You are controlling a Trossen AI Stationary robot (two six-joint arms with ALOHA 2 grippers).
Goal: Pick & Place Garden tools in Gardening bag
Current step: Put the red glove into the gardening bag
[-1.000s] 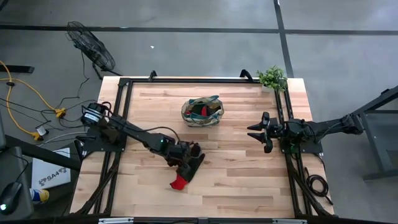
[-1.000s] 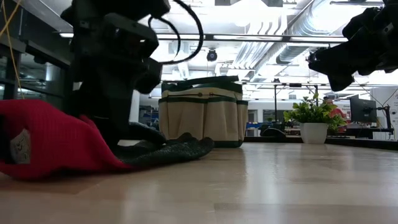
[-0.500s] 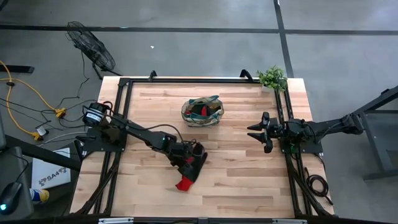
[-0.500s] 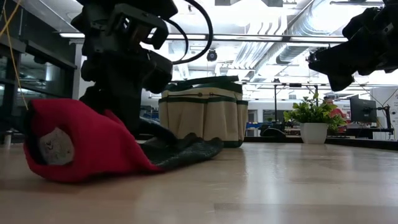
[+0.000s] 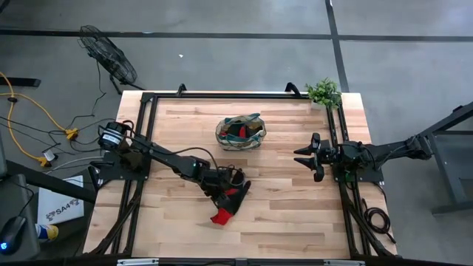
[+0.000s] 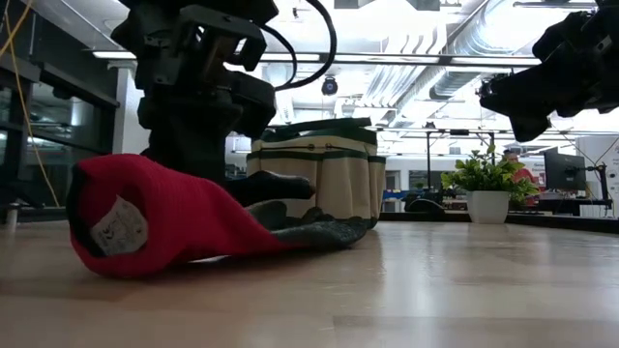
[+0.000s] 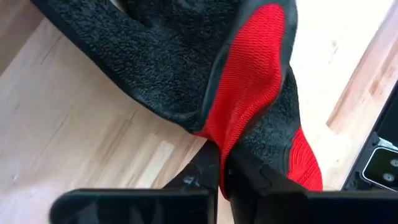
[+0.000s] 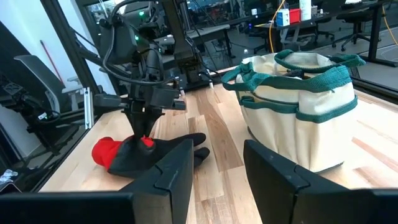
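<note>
Glove: black and red, lower centre of the high view, lying on the table. Its red cuff fills the lower left of the low view, and the dark fingers trail toward the middle. It sits low and slack, apparently because only a pinch of fabric is gripped.

Left gripper: directly over the glove, just left of centre in the high view. The left wrist view shows its two fingers pressed together on a fold of the glove's red and black cloth. A small fold is probably taken because the glove is too flat to straddle.

Bag: tan with green trim, upper centre of the high view, well apart from the glove and above it in the frame. Its mouth is open upward and dark and red items show inside, so most of the loading looks done.

Right gripper: right of centre in the high view, raised off the table, fingers spread apart and holding nothing. It waits clear of the path between glove and bag.

Potted plant: upper right corner of the table, untouched.
</note>
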